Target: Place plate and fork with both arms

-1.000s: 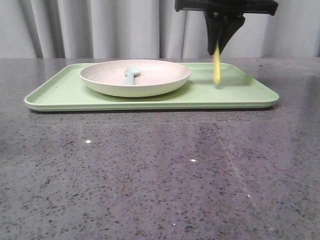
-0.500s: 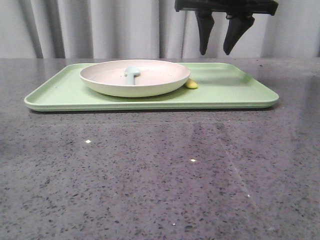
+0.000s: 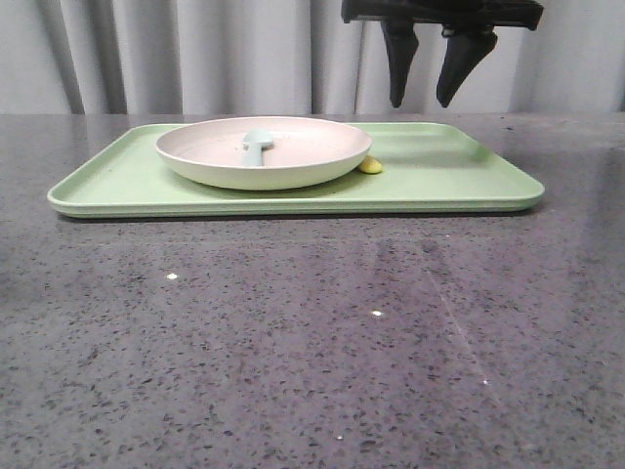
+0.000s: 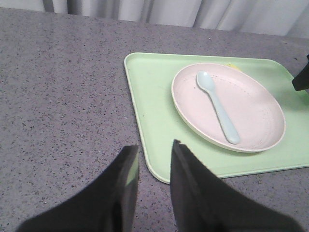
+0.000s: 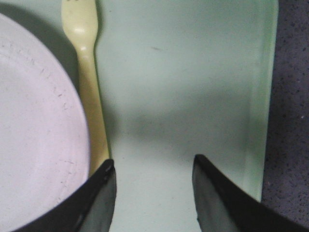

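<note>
Pale-yellow fork lies beside matte round plate

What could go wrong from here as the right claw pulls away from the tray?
The fork lies on the tray tight against the plate, its handle end beside one finger of the open right claw; a sideways retreat might clip it. A low exit could catch the tray's raised rim.
</note>
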You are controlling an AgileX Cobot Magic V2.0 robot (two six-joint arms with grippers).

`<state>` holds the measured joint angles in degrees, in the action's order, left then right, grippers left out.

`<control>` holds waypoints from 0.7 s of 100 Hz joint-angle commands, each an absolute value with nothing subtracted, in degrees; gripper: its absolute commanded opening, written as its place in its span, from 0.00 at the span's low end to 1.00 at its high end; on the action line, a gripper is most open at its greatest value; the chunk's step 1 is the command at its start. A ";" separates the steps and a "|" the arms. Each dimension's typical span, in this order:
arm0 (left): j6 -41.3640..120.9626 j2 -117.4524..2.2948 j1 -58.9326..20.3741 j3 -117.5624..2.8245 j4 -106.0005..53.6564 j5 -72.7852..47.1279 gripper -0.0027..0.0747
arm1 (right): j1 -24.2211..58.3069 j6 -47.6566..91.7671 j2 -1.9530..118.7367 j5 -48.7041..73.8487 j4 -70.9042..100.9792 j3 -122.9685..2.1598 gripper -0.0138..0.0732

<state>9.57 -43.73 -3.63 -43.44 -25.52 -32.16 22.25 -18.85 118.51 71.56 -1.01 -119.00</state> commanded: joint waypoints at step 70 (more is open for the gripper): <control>9.19 -43.10 -3.45 -45.08 -25.70 -27.41 0.25 | 22.44 -16.54 102.51 75.95 -1.43 -120.15 0.60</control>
